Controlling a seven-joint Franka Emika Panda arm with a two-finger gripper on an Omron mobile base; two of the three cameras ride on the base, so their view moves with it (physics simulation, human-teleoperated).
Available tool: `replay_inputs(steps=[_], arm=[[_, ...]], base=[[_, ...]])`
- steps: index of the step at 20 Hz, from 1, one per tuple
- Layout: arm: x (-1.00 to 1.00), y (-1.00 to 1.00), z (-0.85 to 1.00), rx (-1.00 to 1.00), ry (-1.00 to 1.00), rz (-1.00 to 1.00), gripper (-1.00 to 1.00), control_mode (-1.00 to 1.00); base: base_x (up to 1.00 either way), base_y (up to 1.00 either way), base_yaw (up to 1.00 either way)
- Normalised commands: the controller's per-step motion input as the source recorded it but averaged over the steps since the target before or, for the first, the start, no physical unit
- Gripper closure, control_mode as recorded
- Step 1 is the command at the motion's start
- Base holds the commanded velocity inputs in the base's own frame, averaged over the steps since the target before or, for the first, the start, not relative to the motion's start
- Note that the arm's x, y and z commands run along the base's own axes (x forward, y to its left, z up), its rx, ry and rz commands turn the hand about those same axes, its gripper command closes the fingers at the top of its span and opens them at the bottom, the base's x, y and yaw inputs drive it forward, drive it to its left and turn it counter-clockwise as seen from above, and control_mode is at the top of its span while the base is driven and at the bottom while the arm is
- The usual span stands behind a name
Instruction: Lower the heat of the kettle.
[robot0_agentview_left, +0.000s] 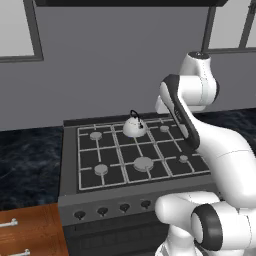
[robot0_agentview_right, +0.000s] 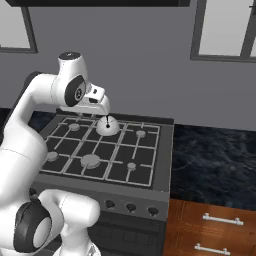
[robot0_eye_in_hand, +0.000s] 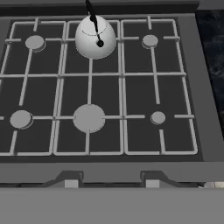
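Resting on the stove's (robot0_eye_in_hand: 205, 109) back-middle grate, the kettle (robot0_eye_in_hand: 95, 38); front knobs (robot0_agentview_left: 102, 211) in base views; gripper (robot0_eye_in_hand: 108, 183) open, empty.

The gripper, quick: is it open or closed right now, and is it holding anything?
Gripper: open, holding nothing, up above the stove near the kettle.

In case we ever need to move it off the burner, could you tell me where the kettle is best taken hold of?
Grip the kettle by its thin black arched handle, coming straight down from above. The body is a smooth squat dome that offers no flat sides, while the handle stands upright over the top and is slim enough to pinch. Close across the arch, not along it.
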Motion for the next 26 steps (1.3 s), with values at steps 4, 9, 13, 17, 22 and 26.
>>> replay_inputs(steps=[4, 9, 13, 17, 22, 26], arm=[[0.00, 0.00, 0.00, 0.00, 0.00, 0.00, -1.00, 1.00], [0.00, 0.00, 0.00, 0.00, 0.00, 0.00, -1.00, 1.00], [0.00, 0.00, 0.00, 0.00, 0.00, 0.00, -1.00, 1.00], [0.00, 0.00, 0.00, 0.00, 0.00, 0.00, -1.00, 1.00], [0.00, 0.00, 0.00, 0.00, 0.00, 0.00, -1.00, 1.00], [0.00, 0.00, 0.00, 0.00, 0.00, 0.00, -1.00, 1.00]], base=[[0.00, 0.05, 0.00], [0.00, 0.57, 0.00], [0.02, 0.65, 0.00], [0.01, 0.62, 0.00], [0.12, 0.47, 0.00], [0.33, 0.38, 0.00]])
